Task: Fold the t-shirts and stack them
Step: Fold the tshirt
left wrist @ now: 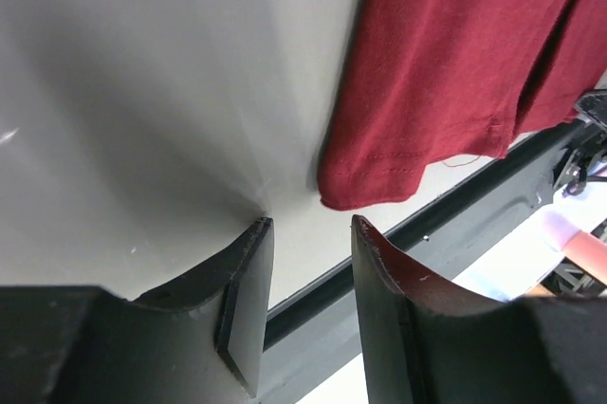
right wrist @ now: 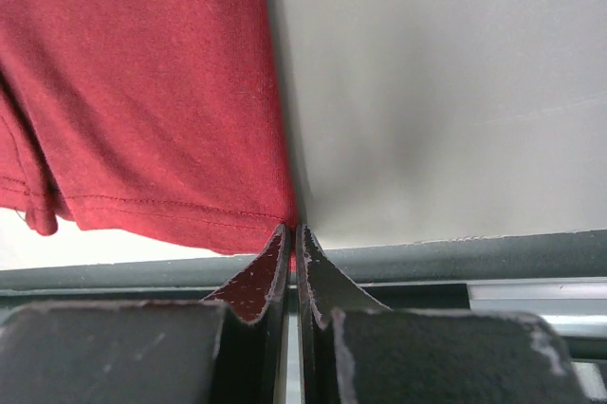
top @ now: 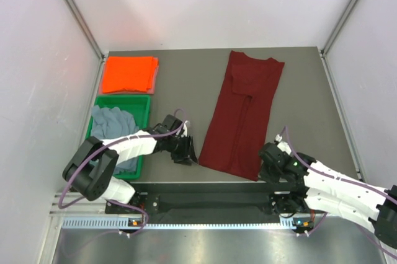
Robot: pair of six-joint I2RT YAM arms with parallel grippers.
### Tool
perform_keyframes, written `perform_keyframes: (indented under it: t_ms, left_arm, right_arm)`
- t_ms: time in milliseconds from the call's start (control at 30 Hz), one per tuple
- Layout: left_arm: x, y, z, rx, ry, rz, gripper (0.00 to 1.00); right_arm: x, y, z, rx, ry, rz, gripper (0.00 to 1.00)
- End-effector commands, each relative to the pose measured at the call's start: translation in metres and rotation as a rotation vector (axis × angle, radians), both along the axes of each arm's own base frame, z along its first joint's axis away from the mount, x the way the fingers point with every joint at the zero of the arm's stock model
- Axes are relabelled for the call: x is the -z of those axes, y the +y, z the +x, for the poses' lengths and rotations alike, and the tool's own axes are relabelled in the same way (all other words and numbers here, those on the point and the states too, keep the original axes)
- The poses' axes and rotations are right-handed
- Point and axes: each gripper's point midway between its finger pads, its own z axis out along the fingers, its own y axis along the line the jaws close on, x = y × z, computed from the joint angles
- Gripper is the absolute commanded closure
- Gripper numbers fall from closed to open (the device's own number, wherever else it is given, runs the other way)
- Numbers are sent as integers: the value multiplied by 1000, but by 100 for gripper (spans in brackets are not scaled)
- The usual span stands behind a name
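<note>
Since the maroon t-shirt (top: 245, 112) at table centre seemingly needed folding toward 12 o'clock, our right gripper (right wrist: 292, 229) pinched its 5 o'clock corner, our left gripper (left wrist: 311, 222) open beside the 7 o'clock one.

A robot lab cell: white panel walls (top: 25, 90), aluminium frame posts (top: 75, 13) around a grey table (top: 186, 78)
</note>
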Motion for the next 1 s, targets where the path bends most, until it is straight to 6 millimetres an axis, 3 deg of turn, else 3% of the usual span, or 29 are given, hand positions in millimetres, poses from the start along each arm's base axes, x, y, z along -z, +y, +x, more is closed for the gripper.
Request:
perform_keyframes:
  t_ms: [0,333,433,467,533,767,967]
  left_arm:
    - [-2,-11,8,11,-31,-39,56]
    - [9,-17,12,16,-9,-42,58]
    - [9,-19,13,16,-2,-51,75]
    - [9,-20,13,17,-1,-53,92]
    - [8,-22,13,14,8,-59,100]
    - [-2,-21,4,-22,4,-38,100]
    - [-11,-18,10,-53,-28,-6,100]
  right_arm:
    - [5,-7,-12,-24,32,-21,100]
    - [4,-8,-12,-17,21,-9,100]
    - [3,-7,-12,-19,20,-6,100]
    - [3,-7,-12,-19,19,-7,100]
    - [4,-8,-13,-24,27,-19,100]
    - [0,-7,-15,-50,29,-26,100]
    - [-6,-8,-11,-62,17,-55,100]
